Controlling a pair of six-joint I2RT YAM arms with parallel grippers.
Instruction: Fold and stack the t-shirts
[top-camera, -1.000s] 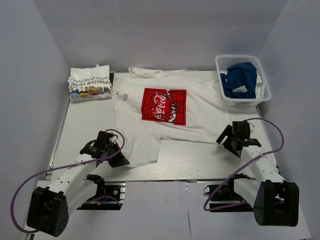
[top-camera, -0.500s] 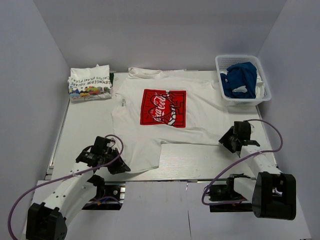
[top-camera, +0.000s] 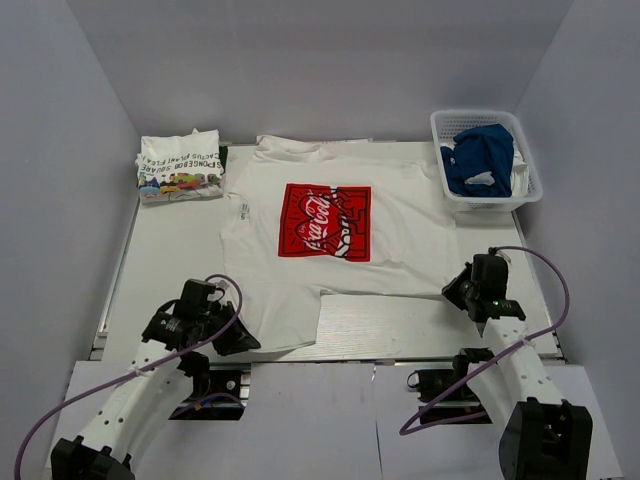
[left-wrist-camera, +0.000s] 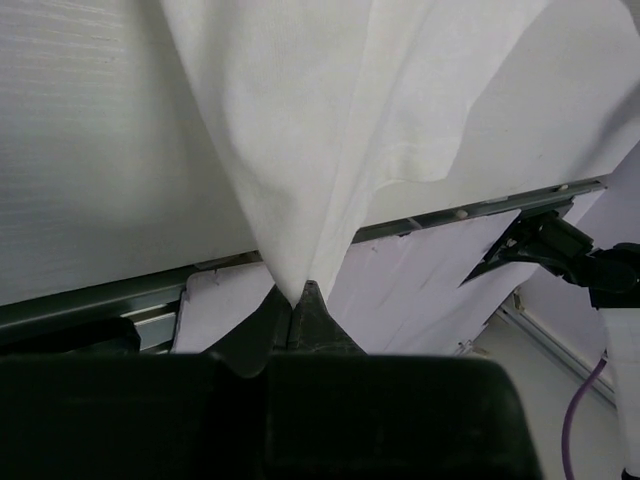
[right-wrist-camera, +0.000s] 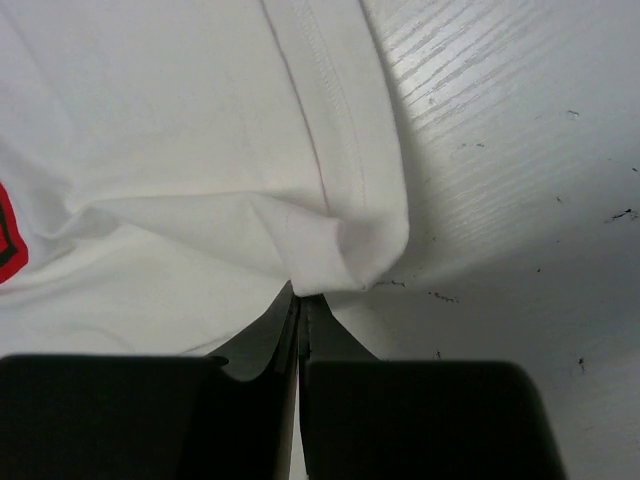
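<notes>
Pinching on the left: the left gripper (top-camera: 232, 338) is clenched on a tuck of the Coca-Cola tee (top-camera: 400, 215) at its near-left corner, right by the near edge of the table (top-camera: 400, 320). The cloth rises from the fingertips like a small tent.
Right gripper (right-wrist-camera: 300, 295): jaws clamped tight on a stitched, doubled-over edge at the tee's near-right side.
Why held so: with one grip at each near corner, I'd judge the arms mean to draw the cloth flat and taut, or carry that edge over for a fold.
Where the tee lies: print up, spread across the middle of the table.
Pointing: collar toward the left, bottom edge toward the right. The long axis runs left to right, a little skewed, and the near-left part reaches closer to the table edge than the near-right.
Cartoon-print tee (top-camera: 180, 165): folded at the far-left corner, likely the start of the stack.
Blue tee (top-camera: 478, 160): crumpled in the white basket (top-camera: 437, 125) at far right, not yet folded.
</notes>
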